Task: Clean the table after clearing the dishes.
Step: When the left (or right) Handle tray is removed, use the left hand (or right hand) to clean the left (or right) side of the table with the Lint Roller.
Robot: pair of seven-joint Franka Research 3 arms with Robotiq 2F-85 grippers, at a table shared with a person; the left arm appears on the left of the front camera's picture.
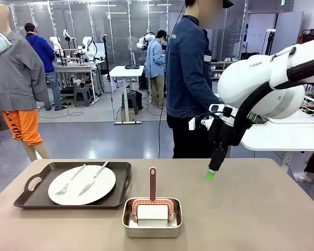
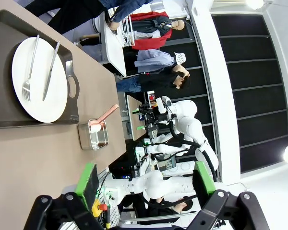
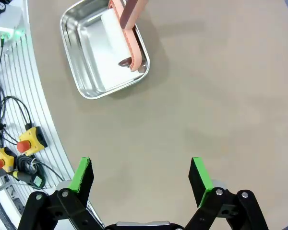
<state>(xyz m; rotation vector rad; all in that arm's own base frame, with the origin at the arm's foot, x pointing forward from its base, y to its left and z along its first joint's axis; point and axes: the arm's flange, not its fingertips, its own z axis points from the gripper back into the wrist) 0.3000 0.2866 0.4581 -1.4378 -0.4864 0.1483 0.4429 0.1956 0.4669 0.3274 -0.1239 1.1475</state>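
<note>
The left claw [image 2: 145, 179] hangs with its green-padded fingers spread and empty, clear of the wide tan-beige matte table [image 1: 251, 209]. The dark brown rectangular handled tray [image 1: 121, 178] lies toward the table's far-left corner, its long axis along the far edge. It carries the round white dinner plate [image 1: 78, 187], silver fork [image 1: 69, 183] and silver knife [image 1: 93, 179]. A shiny rectangular steel pan [image 1: 126, 219] sits mid-table. The right claw [image 1: 210, 175], also spread and empty, hovers over the right half, so the left arm looks nearer the tray.
</note>
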